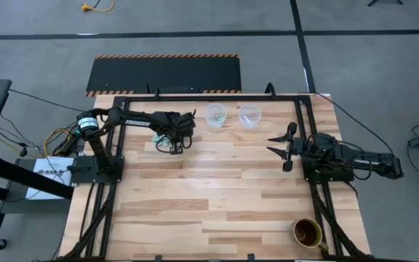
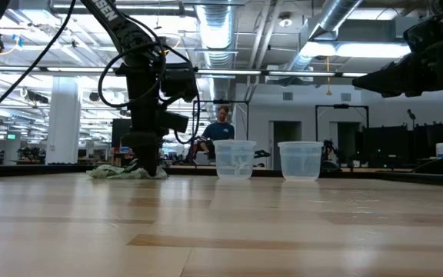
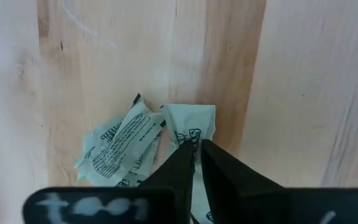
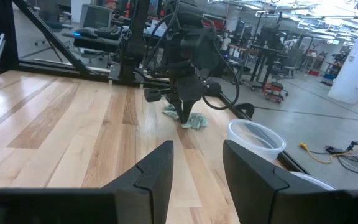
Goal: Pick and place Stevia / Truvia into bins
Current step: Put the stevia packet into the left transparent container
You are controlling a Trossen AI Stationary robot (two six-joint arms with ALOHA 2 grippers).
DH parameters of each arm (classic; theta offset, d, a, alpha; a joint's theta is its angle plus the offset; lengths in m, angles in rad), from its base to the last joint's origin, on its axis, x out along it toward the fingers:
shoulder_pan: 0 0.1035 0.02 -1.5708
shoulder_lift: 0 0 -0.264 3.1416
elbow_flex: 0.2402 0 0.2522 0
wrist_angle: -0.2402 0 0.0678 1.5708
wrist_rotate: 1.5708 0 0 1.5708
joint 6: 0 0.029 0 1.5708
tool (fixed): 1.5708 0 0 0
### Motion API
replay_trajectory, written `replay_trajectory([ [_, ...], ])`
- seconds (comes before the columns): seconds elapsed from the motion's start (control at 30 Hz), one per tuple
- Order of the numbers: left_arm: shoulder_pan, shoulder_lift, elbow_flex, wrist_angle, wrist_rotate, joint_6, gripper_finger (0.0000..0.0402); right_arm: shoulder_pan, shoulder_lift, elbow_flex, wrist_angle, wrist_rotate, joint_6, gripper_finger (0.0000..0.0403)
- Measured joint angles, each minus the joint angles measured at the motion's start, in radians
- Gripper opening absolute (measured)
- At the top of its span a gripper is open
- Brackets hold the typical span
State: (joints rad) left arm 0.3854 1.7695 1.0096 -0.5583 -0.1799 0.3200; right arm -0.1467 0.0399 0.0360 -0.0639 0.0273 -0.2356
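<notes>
One packet (image 3: 190, 134) pinched, left gripper (image 3: 196, 151) on pile

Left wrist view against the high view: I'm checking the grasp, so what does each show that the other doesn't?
Only the left wrist view shows the left gripper pinched shut on a pale green packet, with another printed packet beside it. Only the high view shows the two clear cups, the brown cup and the waiting right gripper, open. Both show the packet pile on the wooden table.
</notes>
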Motion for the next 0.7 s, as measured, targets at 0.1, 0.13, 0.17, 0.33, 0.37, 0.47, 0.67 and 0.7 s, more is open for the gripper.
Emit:
replay_trajectory([
  [0.1,-0.016,0.0,0.0,-0.001,0.0,0.013,0.0003,0.0,0.0,0.0,0.0,0.0,0.0,0.0134],
  [0.13,-0.023,0.0,0.0,-0.001,0.0,0.02,0.0002,0.0,0.0,0.0,0.0,0.0,0.0,0.0134],
  [0.17,-0.032,0.0,0.0,-0.001,-0.002,0.026,0.0001,0.0,0.0,0.0,0.0,0.0,0.0,0.0134],
  [0.33,-0.069,-0.001,0.0,0.0,-0.045,0.029,0.0,0.0,0.0,0.0,0.0,0.0,0.0,0.0134],
  [0.37,-0.075,-0.004,0.0,0.0,-0.052,0.03,0.0,0.0,0.0,0.0,0.0,0.0,0.0,0.0134],
  [0.47,-0.092,-0.023,0.005,0.008,-0.07,0.04,0.0,0.0,0.0,0.0,0.0,0.0,0.0,0.0134],
  [0.67,-0.105,-0.102,0.054,0.106,-0.085,0.105,0.0,0.0,0.0,0.0,0.0,0.0,0.0,0.0134],
  [0.7,-0.105,-0.117,0.06,0.157,-0.07,0.127,0.0,0.0,0.0,0.0,0.0,0.0,0.0,0.0134],
])
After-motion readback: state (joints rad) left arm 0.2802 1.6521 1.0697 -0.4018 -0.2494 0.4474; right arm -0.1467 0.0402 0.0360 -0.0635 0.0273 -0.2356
